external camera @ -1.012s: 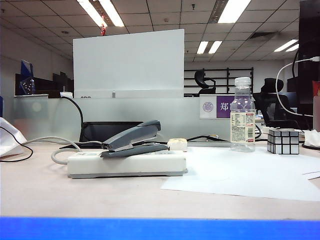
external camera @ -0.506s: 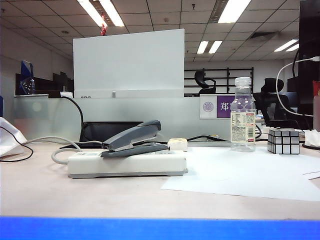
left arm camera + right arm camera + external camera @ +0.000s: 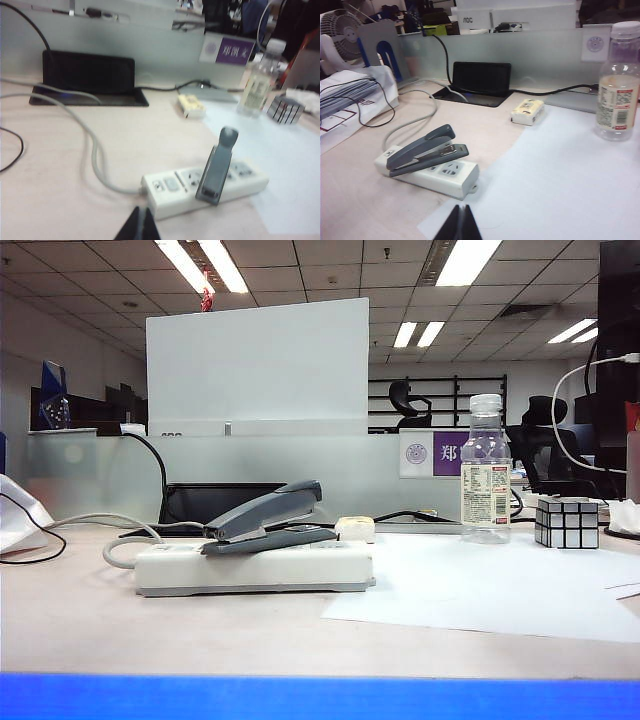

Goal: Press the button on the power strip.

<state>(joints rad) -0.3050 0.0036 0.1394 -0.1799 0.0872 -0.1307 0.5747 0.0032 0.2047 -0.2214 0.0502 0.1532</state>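
Exterior view: nothing has shifted since the earlier frames. The strip lies on the worktop left of centre, its cable curling off the left end. A stapler rests on top of it and hides most of the top face, so the button cannot be made out here. Behind sit a cream block, a bottle (its contents cannot be told from here) and a cube; a white sheet covers the right of the worktop. Neither arm shows.

Left wrist view: the left pincer is a dark wedge cut off by the picture's edge, its tips together, hanging just short of the strip's cable end. The button shows there as a pale grey bump on the top face, blurred. The stapler stands across the strip further along.

Right wrist view: the right pincer, also cropped, has its tips together above the sheet's edge, apart from the strip. The stapler covers much of the strip; the button end is too small to read.
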